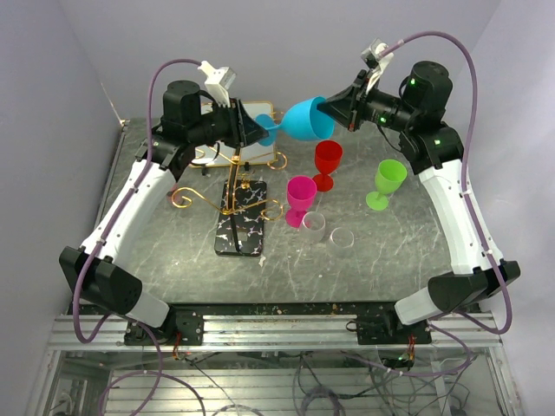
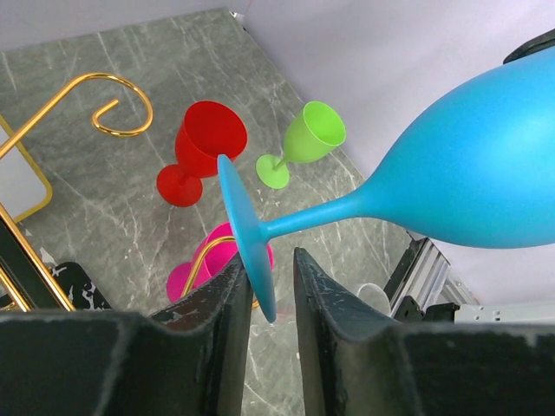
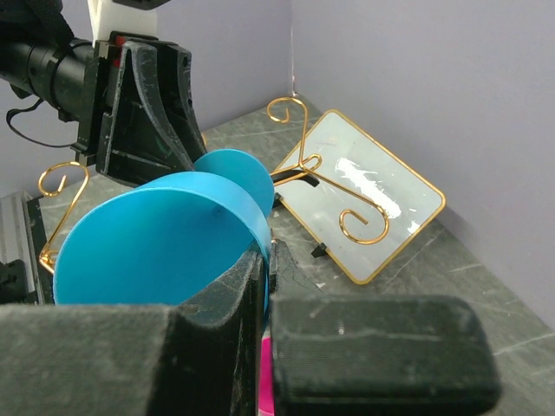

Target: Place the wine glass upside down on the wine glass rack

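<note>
Blue wine glass point(image 1: 307, 119) airborne: right gripper point(image 1: 330, 110) pinches bowl rim; left gripper point(image 1: 259, 131) part-open astride foot. Seat left grip before right releases.

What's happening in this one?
A handover in mid-air. The right gripper is pinched shut on the rim of the blue wine glass, holding it sideways. The left gripper straddles the glass's foot with a gap showing on one side, so it is not clamped. The wine glass rack below holds no glass.
</note>
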Robot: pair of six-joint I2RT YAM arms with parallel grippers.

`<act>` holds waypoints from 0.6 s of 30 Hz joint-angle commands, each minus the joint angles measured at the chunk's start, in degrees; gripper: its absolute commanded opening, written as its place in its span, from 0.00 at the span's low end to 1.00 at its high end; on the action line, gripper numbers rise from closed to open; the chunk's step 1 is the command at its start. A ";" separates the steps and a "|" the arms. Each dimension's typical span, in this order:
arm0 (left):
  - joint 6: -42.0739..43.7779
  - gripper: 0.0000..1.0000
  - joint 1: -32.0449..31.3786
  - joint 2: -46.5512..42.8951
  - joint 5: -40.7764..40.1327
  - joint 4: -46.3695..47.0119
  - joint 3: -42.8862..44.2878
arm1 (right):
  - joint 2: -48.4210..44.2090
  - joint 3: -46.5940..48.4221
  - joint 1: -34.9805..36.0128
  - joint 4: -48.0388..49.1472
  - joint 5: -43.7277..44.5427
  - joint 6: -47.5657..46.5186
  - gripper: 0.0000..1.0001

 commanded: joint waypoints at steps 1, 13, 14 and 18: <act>-0.41 0.34 0.62 -0.11 1.31 2.32 -0.27 | -1.78 -0.37 0.20 2.04 -0.67 0.02 0.00; -1.00 0.32 1.15 -1.31 0.30 2.14 -1.46 | -1.89 -0.20 0.20 1.35 0.18 -1.20 0.00; -1.09 0.32 1.15 -1.55 0.19 2.12 -1.66 | -1.89 -0.26 0.22 1.39 0.30 -1.30 0.00; -1.61 0.29 1.27 -1.56 0.49 2.63 -2.63 | -1.46 -0.38 0.21 1.52 -0.10 -1.14 0.00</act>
